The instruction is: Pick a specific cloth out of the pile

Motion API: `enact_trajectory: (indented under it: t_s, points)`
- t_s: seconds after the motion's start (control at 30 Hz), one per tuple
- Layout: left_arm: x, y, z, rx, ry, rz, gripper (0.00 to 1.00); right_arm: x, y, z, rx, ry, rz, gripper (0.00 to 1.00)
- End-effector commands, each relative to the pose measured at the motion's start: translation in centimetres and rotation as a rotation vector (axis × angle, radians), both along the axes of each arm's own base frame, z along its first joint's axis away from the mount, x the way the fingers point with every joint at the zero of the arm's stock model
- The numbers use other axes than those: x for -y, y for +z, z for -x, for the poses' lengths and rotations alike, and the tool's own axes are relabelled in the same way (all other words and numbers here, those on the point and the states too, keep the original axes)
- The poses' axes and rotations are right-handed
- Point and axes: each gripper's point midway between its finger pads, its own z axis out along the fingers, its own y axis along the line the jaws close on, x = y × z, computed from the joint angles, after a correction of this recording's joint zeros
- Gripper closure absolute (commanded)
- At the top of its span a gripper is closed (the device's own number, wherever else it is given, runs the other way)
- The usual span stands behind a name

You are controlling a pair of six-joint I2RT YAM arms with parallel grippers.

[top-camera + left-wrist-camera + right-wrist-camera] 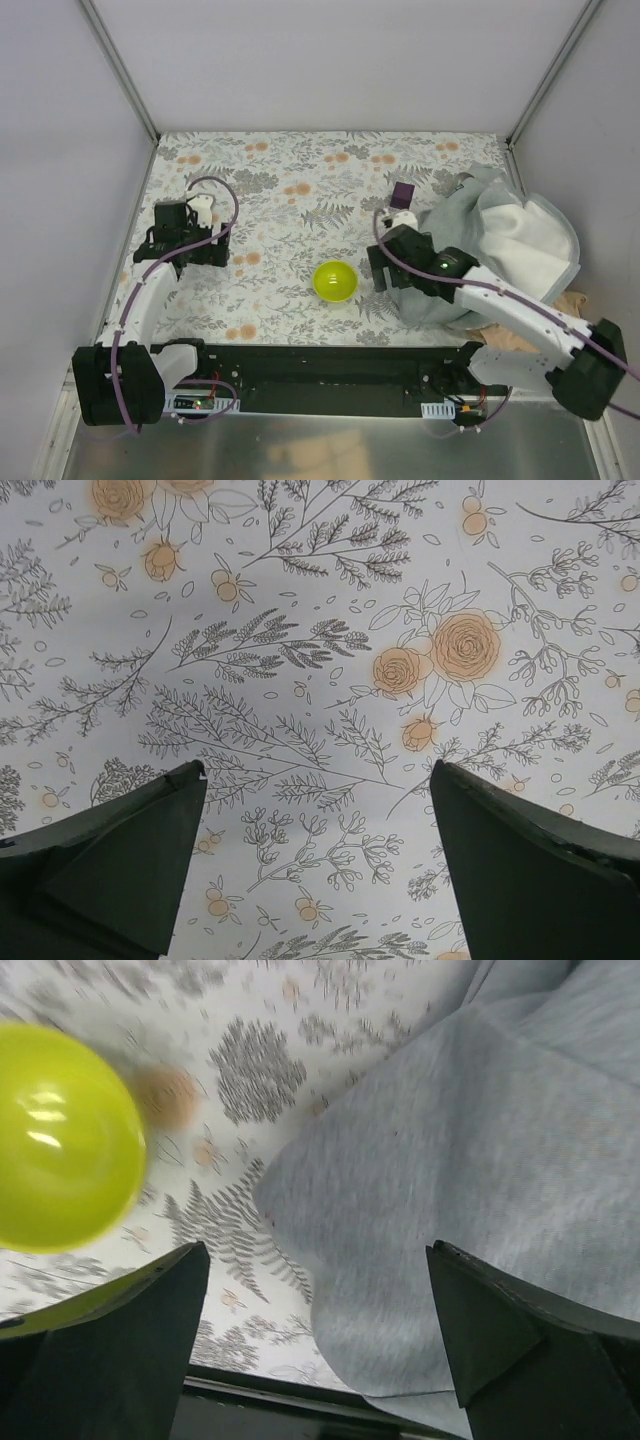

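Evidently the search is only beginning. Nearest, the right gripper (318, 1252) is hovering with its jaws spread wide and gripping nothing, over the near-left edge of the pile (520, 240), just beside the bowl (335, 281). The left gripper (318, 770) is hanging equally wide and empty above the table (290, 190), well apart from the pile. A tan cloth is showing only at the edge of the pile; likely the rest of it is lying buried under the grey cloth (480, 1160). Next, the right arm is probably going to need to pinch and lift that grey edge.

One green bowl (322, 286), one purple cube (402, 192), one pile of cloths (480, 215)
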Motion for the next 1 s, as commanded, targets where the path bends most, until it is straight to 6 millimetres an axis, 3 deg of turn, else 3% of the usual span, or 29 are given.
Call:
enact_trajectory:
  t_s: [0.0, 0.2, 0.33, 0.43, 0.5, 0.57, 0.6, 0.7, 0.77, 0.83, 0.9, 0.97]
  points:
    - [0.7, 2.7, -0.3, 0.017, -0.091, 0.013, 0.0, 2.8, -2.3, 1.4, -0.101, 0.076, 0.404, 0.01]
    - [1.5, 3.2, -0.2, 0.013, -0.123, 0.043, 0.0, 2.8, -5.2, 0.6, -0.162, 0.082, 0.609, 0.01]
    - [1.4, 3.1, 0.0, 0.005, -0.121, 0.043, 0.0, 1.7, -7.1, 0.2, -0.203, 0.107, 0.622, 0.06]
    - [1.5, 3.2, 0.1, 0.002, -0.131, 0.043, 0.0, 0.7, -8.0, -0.1, -0.221, 0.134, 0.607, 0.28]
    - [1.7, 3.4, 0.1, 0.003, -0.146, 0.044, 0.0, 1.1, -7.9, -0.9, -0.198, 0.108, 0.635, 0.57]
    - [1.8, 3.7, 0.2, 0.001, -0.155, 0.049, 0.0, 2.2, -6.7, -2.1, -0.175, 0.039, 0.654, 0.93]
    - [1.9, 3.9, 0.3, -0.001, -0.161, 0.049, 0.0, 3.0, -5.6, -2.8, -0.143, -0.005, 0.655, 1.0]
    - [2.2, 4.8, 0.2, 0.003, -0.187, 0.056, 0.0, 5.8, 0.2, -6.1, -0.003, -0.174, 0.61, 1.0]
    - [2.6, 5.9, -0.1, 0.018, -0.206, 0.068, 0.0, 8.9, 6.1, -8.3, 0.134, -0.332, 0.553, 1.0]
    - [3.1, 6.9, -0.2, 0.025, -0.229, 0.084, 0.0, 13.2, 13.3, -9.7, 0.297, -0.548, 0.424, 1.0]
    - [3.9, 7.8, -0.4, 0.028, -0.26, 0.101, 0.0, 18.3, 20.9, -9.4, 0.49, -0.758, 0.277, 1.0]
    - [4.9, 8.9, -0.6, 0.035, -0.303, 0.095, 0.0, 22.2, 27.3, -7.6, 0.691, -0.894, 0.155, 1.0]
